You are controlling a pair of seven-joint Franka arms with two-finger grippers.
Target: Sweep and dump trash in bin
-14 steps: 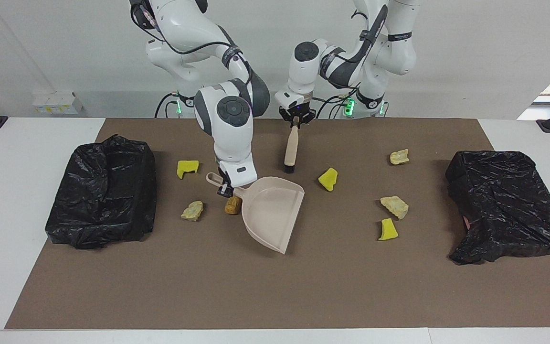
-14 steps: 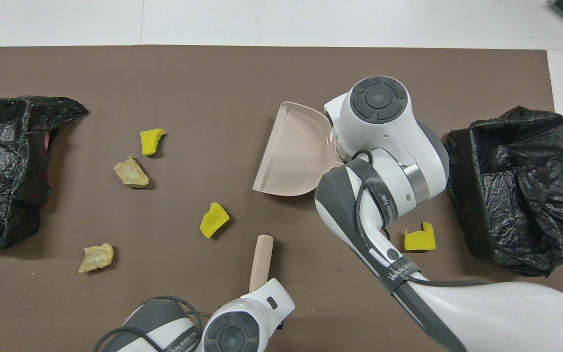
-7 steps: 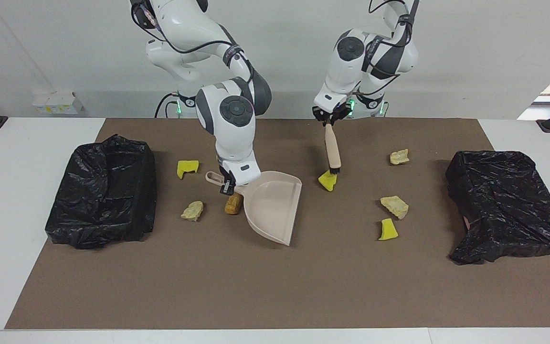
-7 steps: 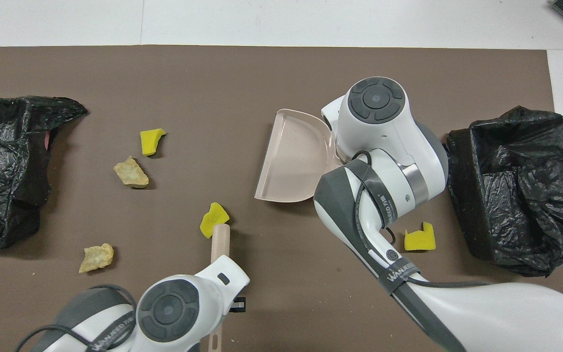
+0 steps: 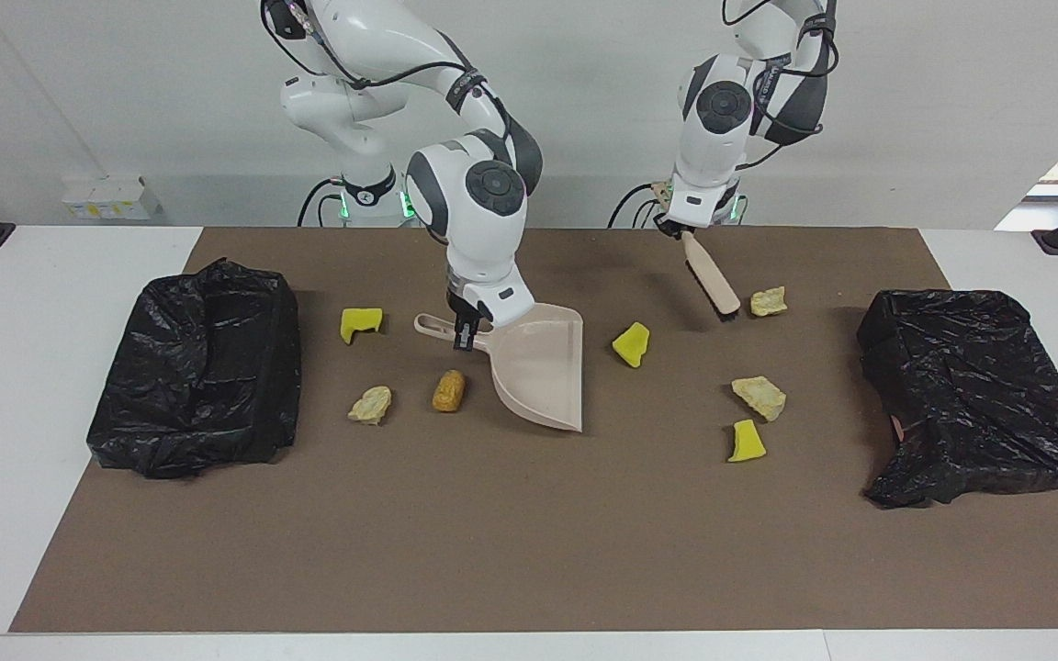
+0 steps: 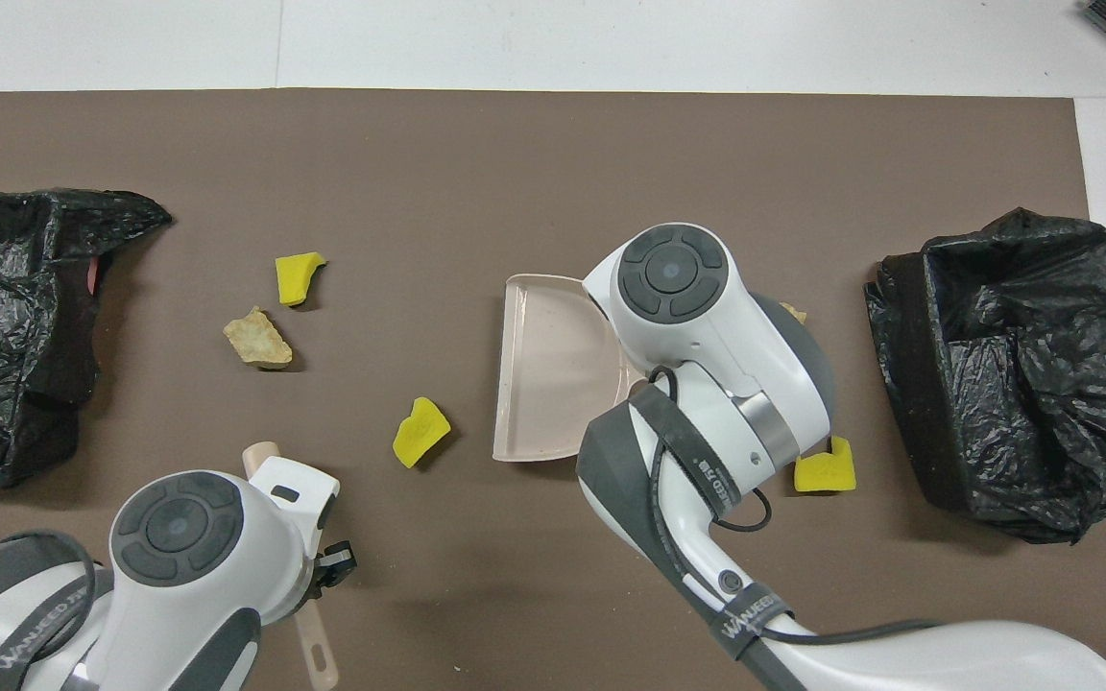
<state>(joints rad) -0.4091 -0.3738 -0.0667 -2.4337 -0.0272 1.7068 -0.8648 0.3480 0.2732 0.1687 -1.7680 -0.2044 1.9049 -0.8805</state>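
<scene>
Brown matting covers the desk [image 5: 106, 569], a black bin [image 5: 194, 367] at each end. The right gripper [image 5: 465, 332] pinches the dustpan [image 5: 538, 367]; the left gripper [image 5: 676, 225] pinches the brush [image 5: 711, 286], whose bristles sit beside a beige lump [image 5: 768, 300]. Trash lies scattered. I'd sweep low toward the pan, lip flat on the mat. Open room lies farther from the robots.

Crinkled glossy black plastic is covering the bins [image 5: 198, 367]. The dustpan [image 5: 543, 367] is looking like smooth matt beige plastic, the mat [image 5: 529, 532] matt brown, the yellow wedges [image 5: 631, 344] spongy, the beige chunks [image 5: 759, 397] rough.
</scene>
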